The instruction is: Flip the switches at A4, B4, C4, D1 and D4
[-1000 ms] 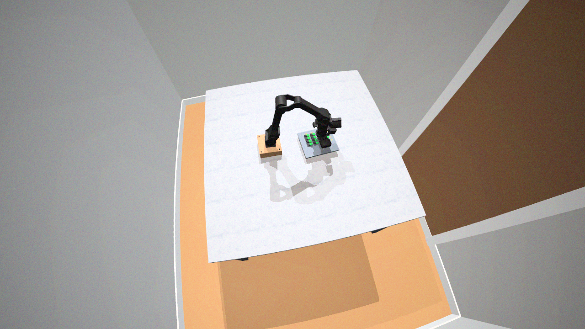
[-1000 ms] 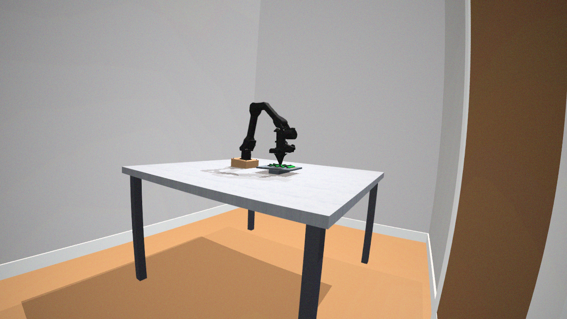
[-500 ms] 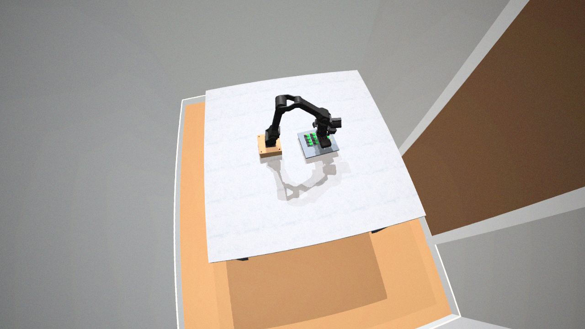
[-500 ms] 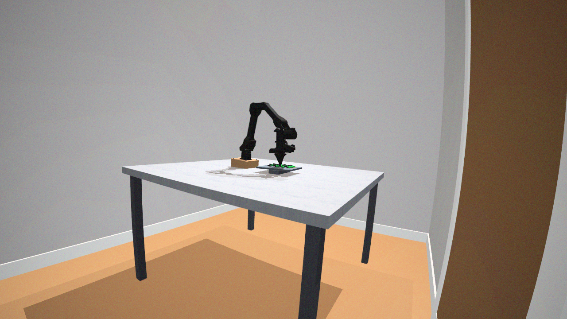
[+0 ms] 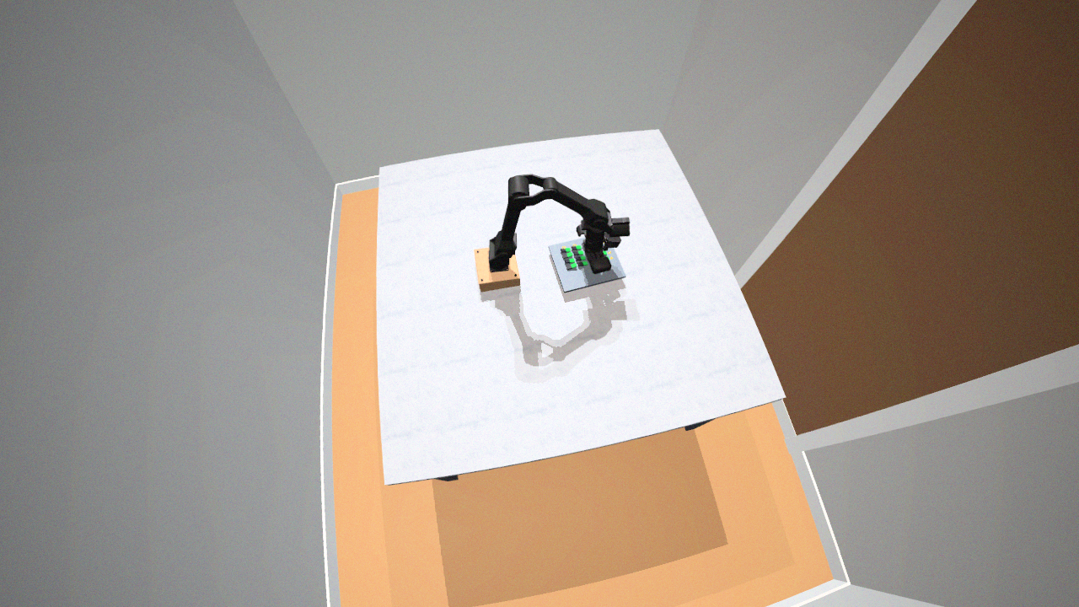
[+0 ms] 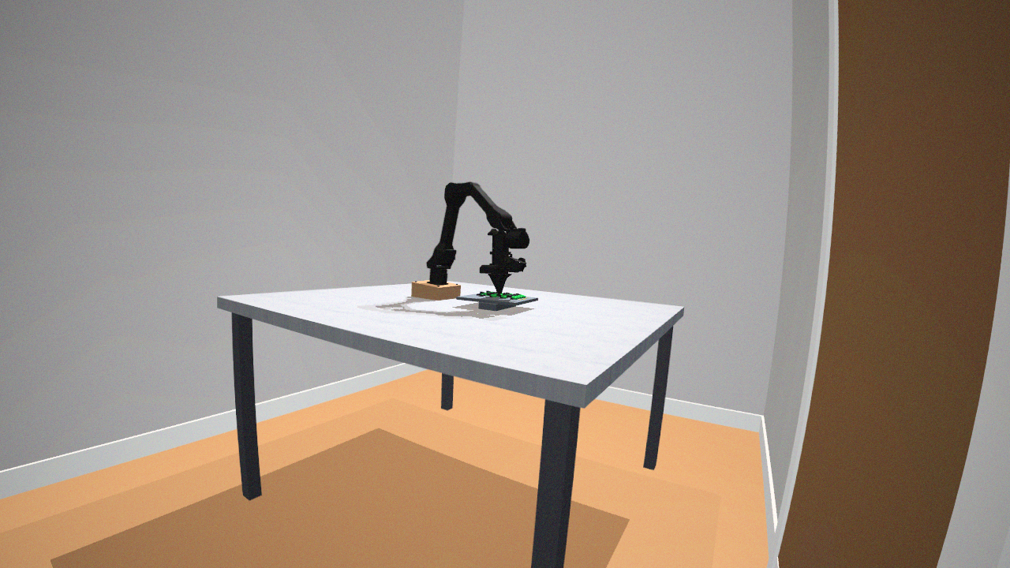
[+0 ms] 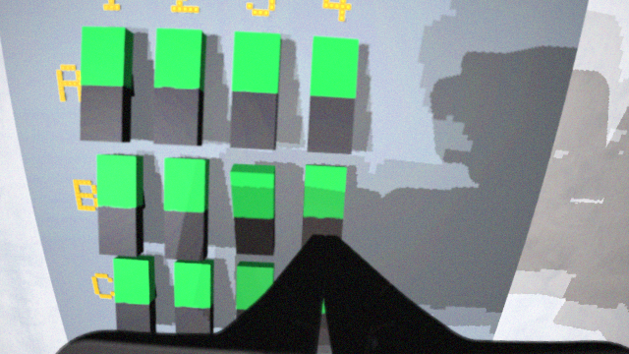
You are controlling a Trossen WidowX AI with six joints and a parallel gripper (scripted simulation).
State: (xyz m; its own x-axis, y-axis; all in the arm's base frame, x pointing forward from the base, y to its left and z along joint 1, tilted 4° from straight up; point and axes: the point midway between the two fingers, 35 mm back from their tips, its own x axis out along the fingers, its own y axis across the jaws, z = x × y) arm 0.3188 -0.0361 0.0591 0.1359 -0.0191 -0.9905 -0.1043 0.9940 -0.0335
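Six-joint arm [image 5: 571,197] [image 6: 485,201] above the switch panel [image 5: 577,283] [image 6: 465,298] [image 7: 393,123], which lies in front of the arm's wooden base block [image 5: 489,281] [image 6: 424,290] on the bench [image 5: 467,407] [image 6: 424,331]; the tool [image 5: 599,265] [image 6: 499,292] [image 7: 323,247] points downward, its fingers closed together at the tips with nothing between them; in the wrist view, the tips overlap the dark near half of switch B4 [image 7: 324,192], contact indeterminate, and switch A4 [image 7: 333,93] lies beyond, uncovered
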